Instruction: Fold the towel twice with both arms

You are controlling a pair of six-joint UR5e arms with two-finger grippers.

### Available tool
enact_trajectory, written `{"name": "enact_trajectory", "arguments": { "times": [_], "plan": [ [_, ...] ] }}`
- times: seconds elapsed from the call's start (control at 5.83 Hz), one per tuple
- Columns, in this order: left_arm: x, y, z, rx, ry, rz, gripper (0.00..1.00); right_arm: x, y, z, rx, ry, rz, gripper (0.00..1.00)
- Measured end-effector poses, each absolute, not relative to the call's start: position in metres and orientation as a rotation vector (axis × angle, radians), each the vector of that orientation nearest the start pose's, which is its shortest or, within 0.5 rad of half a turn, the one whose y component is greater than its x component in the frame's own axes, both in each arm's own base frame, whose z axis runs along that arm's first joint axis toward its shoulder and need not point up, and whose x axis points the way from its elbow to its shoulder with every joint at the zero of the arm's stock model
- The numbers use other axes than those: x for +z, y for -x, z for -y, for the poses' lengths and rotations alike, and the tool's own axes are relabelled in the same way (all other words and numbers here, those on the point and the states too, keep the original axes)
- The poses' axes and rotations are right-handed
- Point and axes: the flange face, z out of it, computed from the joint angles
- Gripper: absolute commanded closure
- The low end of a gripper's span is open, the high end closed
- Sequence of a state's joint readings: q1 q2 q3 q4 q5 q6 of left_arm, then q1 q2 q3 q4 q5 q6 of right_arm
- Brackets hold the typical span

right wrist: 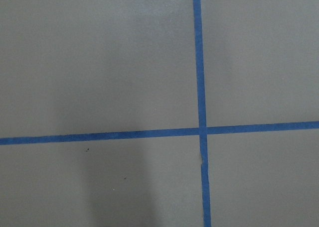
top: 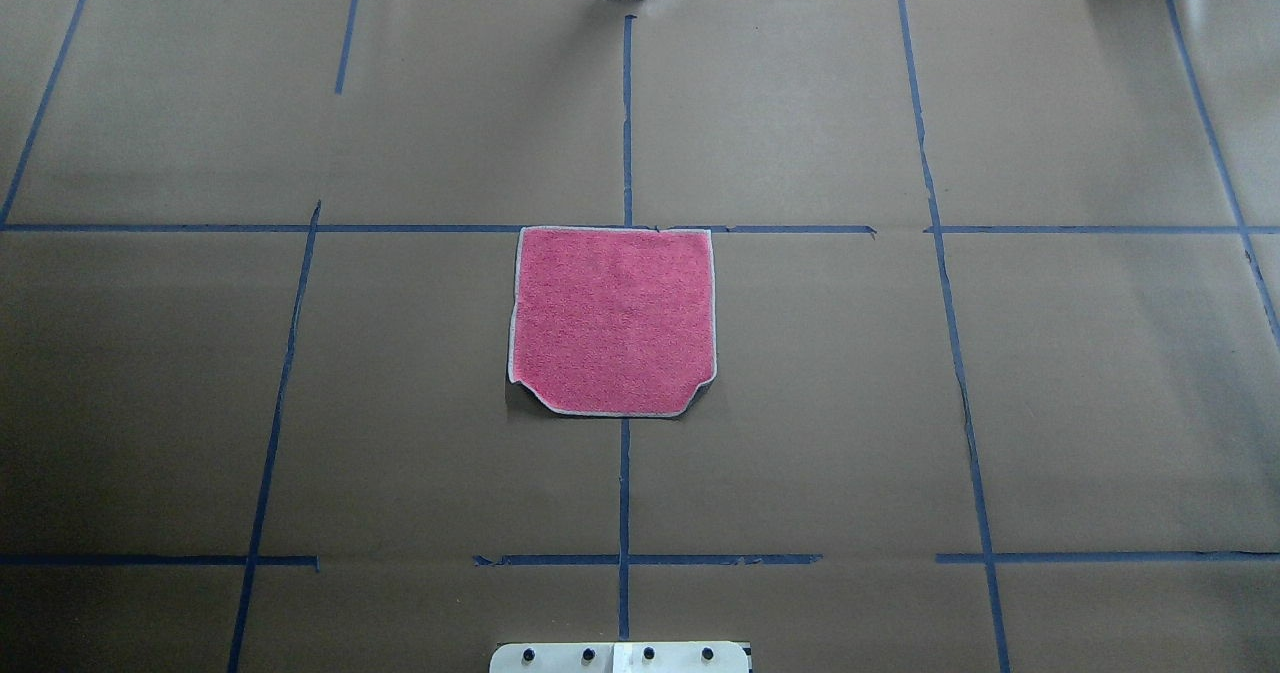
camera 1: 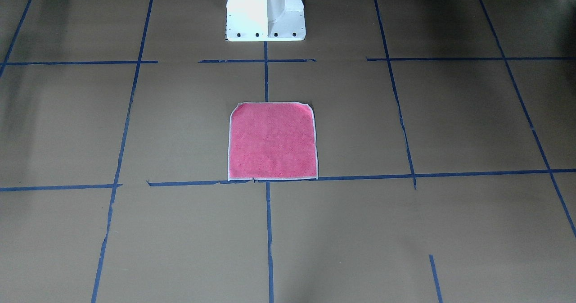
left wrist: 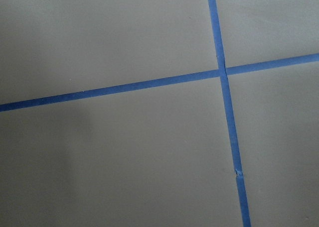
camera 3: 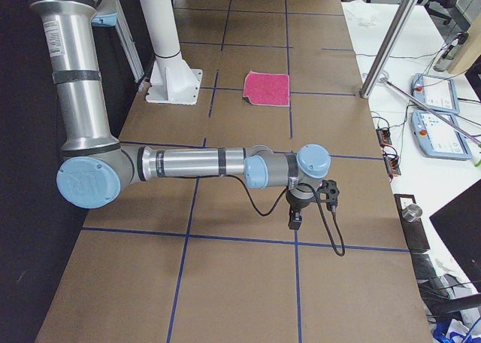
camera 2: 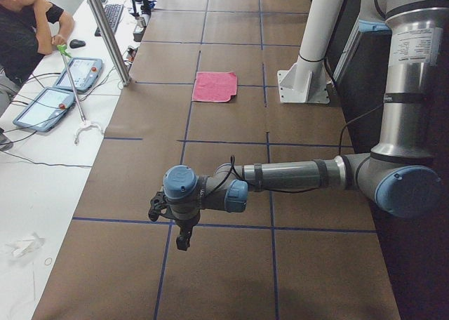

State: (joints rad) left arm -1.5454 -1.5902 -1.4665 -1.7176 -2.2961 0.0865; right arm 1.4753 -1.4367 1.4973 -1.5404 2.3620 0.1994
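small square pink terry towel (top: pixel 613 318) lies flat, unfolded, near the white pedestal base (camera 1: pixel 265 12). left gripper (camera 2: pixel 184 232) and right gripper (camera 3: pixel 296 217) hang well apart from it; finger opening: cannot tell. first fold is not yet begun, so both likely need to reach its corners.

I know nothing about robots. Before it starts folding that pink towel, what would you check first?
1. Towel spread out, pink face up, no fold made: ok.
2. Its two corners nearest the robot lie flat: not ok, they look curled.
3. Left gripper and right gripper both well apart from the towel: ok.
4. Grippers open, ready to pinch: cannot tell.
5. Operator seated off the table: ok.
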Motion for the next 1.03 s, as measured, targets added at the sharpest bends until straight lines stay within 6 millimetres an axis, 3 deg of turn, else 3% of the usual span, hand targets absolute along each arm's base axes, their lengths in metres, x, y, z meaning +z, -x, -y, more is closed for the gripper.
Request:
{"name": "enact_trajectory", "arguments": {
  "times": [0.34,0.51,0.69,1.03],
  "plan": [
    [0.66,0.047,0.535,0.128,-0.053,-0.748,0.0,0.613,0.003,0.563,0.053,0.037,0.797,0.0],
    [0.63,0.019,0.564,0.159,-0.057,-0.752,0.0,0.592,0.033,0.578,0.041,0.042,0.797,0.0],
    [0.597,-0.031,0.59,0.191,-0.046,-0.76,0.0,0.56,0.076,0.593,0.032,0.047,0.803,0.0],
    [0.518,-0.16,0.618,0.182,0.0,-0.793,0.0,0.489,0.167,0.607,0.068,0.072,0.819,0.0]
  ]
}}
